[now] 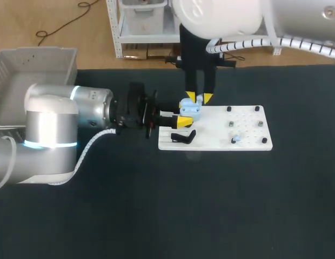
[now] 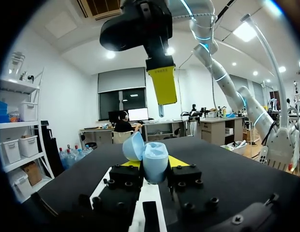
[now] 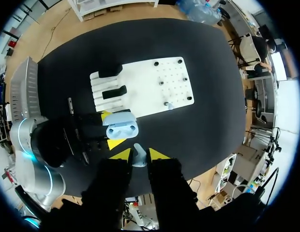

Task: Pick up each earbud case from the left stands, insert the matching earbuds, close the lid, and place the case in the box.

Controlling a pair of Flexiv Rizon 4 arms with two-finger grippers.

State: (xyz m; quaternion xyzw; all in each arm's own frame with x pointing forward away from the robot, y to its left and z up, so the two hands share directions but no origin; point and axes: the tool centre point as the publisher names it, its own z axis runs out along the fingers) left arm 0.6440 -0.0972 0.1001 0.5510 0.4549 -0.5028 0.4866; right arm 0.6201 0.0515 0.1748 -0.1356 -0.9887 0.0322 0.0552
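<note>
One earbud (image 3: 139, 151) half-buried in right pincer (image 3: 139, 155).

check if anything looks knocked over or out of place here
Nothing stands out. The left gripper holds the case with its lid open, the right gripper holds an earbud above it, and the white board lies flat.

I saw the pale blue case (image 1: 191, 109), lid open, clamped in my left gripper (image 3: 111, 129); 1 earbud (image 3: 139, 155) hung above it.
</note>
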